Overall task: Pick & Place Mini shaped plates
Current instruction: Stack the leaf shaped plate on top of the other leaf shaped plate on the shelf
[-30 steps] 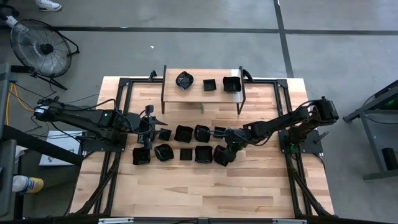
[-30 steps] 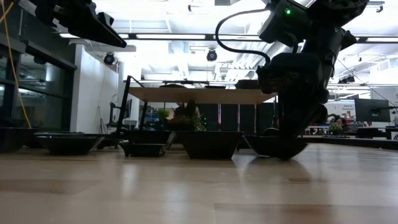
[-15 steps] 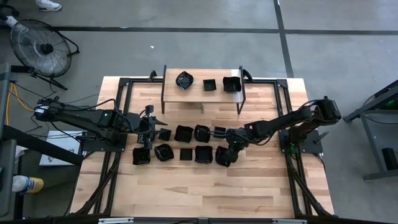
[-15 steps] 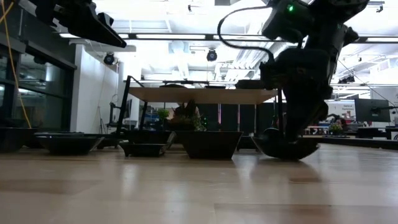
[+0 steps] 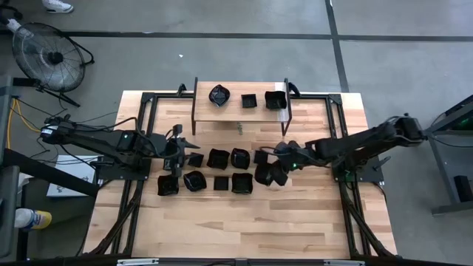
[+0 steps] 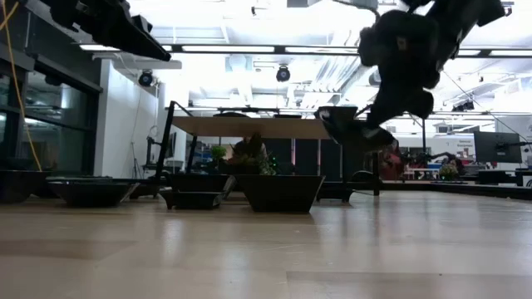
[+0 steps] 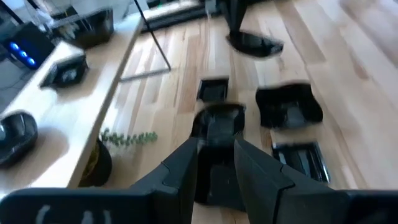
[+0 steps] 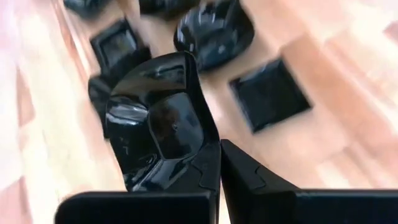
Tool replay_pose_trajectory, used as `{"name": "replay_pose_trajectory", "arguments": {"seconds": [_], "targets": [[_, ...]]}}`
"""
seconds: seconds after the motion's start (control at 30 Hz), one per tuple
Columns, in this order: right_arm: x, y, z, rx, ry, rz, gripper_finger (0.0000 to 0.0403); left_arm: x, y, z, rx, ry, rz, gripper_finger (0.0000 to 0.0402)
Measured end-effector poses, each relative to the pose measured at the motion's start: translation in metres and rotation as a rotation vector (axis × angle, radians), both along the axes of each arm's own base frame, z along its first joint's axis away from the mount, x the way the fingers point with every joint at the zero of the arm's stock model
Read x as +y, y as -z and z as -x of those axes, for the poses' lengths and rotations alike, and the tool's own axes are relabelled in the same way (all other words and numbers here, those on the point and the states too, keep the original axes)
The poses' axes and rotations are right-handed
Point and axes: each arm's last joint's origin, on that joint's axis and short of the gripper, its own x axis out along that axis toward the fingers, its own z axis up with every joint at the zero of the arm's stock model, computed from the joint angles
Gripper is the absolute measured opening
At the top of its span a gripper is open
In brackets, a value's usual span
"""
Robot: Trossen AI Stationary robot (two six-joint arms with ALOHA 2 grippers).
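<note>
Since the earlier frame your right arm has lifted and drawn back toward its own side of the table: its dish, which was down on the wood at the right end of the front row, now hangs in the air.

Start with the table. It is bare wood across the near half. At the far edge stands a small raised shelf, carrying three dishes already.

Next, the arms. Your left arm reaches in from the left, and the left gripper hangs over the left end of the cluster, fingers apart with nothing between them; in its wrist view a dish lies on the wood under the gap. It looks to be waiting.

Your right gripper is clamped on the held plate by its rim, with the bowl of the dish out to one side of the fingers. In the low view it hangs tilted, well clear of the wood.

Then the mini shaped plates, in two loose rows just in front of the shelf.

What the coming move likely turns on: the shelf lies away from the right gripper, toward the table's far edge and a little to the left. Your right arm is the nearer one and already holds the load. Level the dish before you set it down.
</note>
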Motion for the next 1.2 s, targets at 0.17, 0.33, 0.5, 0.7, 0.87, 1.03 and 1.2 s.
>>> {"name": "replay_pose_trajectory", "arguments": {"seconds": [0.17, 0.33, 0.5, 0.7, 0.87, 1.03, 1.2], "targets": [[0.001, -0.007, -0.005, -0.09, 0.007, 0.141, 0.0, -0.002, 0.0, -0.013, -0.04, 0.02, -0.016, 0.0103], [0.0, -0.015, -0.011, -0.181, 0.017, 0.25, 0.0, -0.005, 0.006, -0.024, -0.024, 0.035, -0.029, 0.0103], [-0.012, -0.023, -0.018, -0.269, 0.049, 0.248, 0.0, -0.005, 0.007, -0.028, -0.028, 0.016, -0.038, 0.0103], [-0.035, -0.039, -0.026, -0.336, 0.092, 0.216, 0.0, -0.005, 0.005, -0.028, -0.051, 0.013, -0.043, 0.0103], [-0.058, -0.077, -0.037, -0.429, 0.124, 0.24, 0.0, -0.005, 0.004, -0.028, -0.051, 0.015, -0.05, 0.0103], [-0.091, -0.118, -0.054, -0.473, 0.173, 0.258, 0.0, -0.004, 0.004, -0.028, -0.048, 0.02, -0.067, 0.0103], [-0.126, -0.141, -0.084, -0.45, 0.206, 0.238, 0.0, -0.004, 0.005, -0.028, -0.037, 0.022, -0.072, 0.0103]]}}
